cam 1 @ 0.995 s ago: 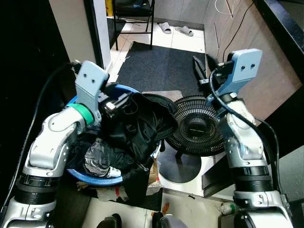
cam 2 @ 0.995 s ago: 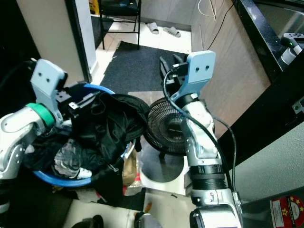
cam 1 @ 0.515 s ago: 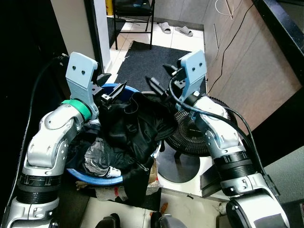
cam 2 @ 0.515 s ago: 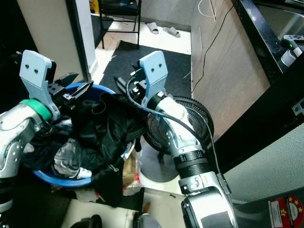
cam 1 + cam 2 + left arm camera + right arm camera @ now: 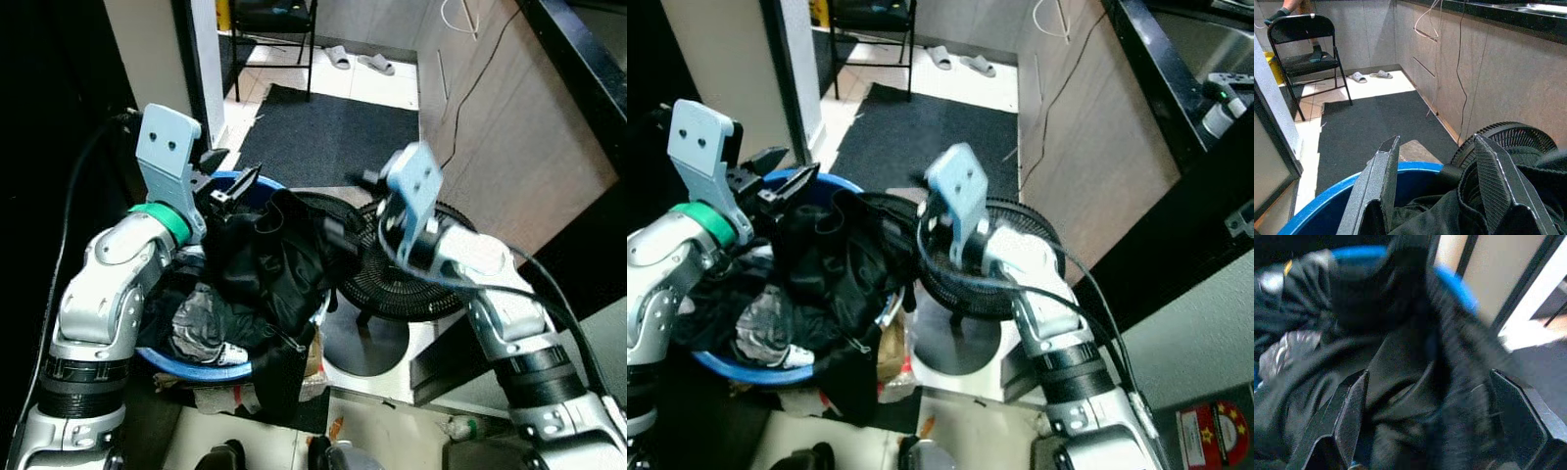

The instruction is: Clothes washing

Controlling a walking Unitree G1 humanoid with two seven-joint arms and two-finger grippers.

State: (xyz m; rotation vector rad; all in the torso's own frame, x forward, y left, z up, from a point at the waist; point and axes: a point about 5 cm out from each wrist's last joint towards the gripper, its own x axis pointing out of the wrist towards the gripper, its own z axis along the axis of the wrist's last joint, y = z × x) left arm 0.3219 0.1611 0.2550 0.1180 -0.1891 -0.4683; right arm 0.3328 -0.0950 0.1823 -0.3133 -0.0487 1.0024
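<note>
A blue basket [image 5: 199, 368] stands on the floor, heaped with black clothes [image 5: 269, 269] and a grey garment [image 5: 194, 320]; a black piece hangs over its front rim. My left gripper [image 5: 227, 188] hovers open just above the far rim, nothing between its fingers [image 5: 1376, 196]. My right gripper [image 5: 338, 233] is low at the right side of the heap, blurred by motion. In the right wrist view its fingers [image 5: 1347, 416] stand wide apart, open, with black cloth [image 5: 1400, 372] lying ahead of and between them.
A black floor fan [image 5: 411, 269] leans right beside the basket, under my right arm. A dark mat [image 5: 333, 132] lies beyond, then a folding chair [image 5: 279, 20] and slippers [image 5: 358, 59]. Wooden cabinet fronts [image 5: 509, 117] close the right side, a door frame [image 5: 201, 59] the left.
My right arm swung from over the fan leftward, then dropped to the black clothes. My left gripper opened, then stayed still.
</note>
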